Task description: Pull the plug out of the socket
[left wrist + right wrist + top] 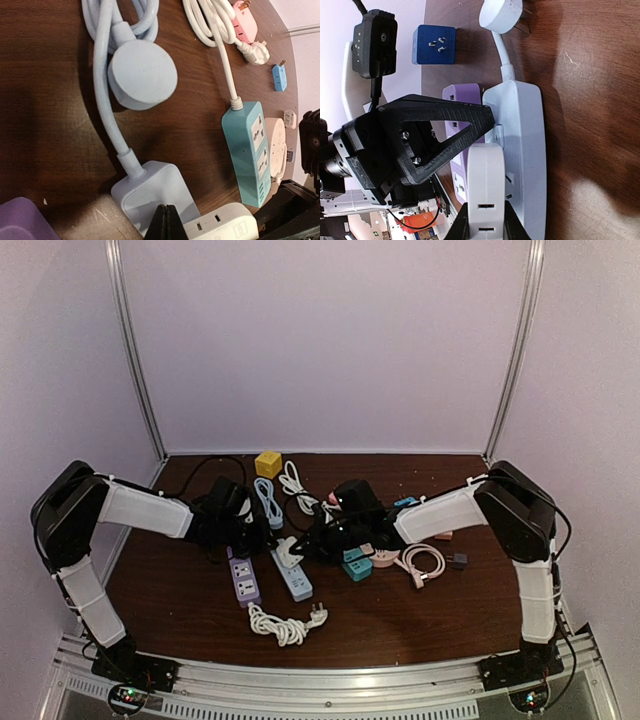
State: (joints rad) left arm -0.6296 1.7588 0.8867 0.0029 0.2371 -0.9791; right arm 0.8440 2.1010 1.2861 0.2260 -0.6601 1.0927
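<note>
Plug [486, 175] sits clamped inside right end effector [485, 222].

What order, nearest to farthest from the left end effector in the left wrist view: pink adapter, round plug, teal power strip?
1. Teal power strip, lower right.
2. Round plug, upper middle.
3. Pink adapter, top right corner.

Note for your log: in the top view the left gripper [262, 530] and right gripper [318, 533] are two separate dark clusters, too small for you to read the jaws. In the left wrist view the bottom edge leaves only the fingertips [167, 223] and cuts the pale strip [155, 192], the white plug [220, 225] and the purple strip [20, 220]. The right wrist view likewise crops plug and strip.
</note>
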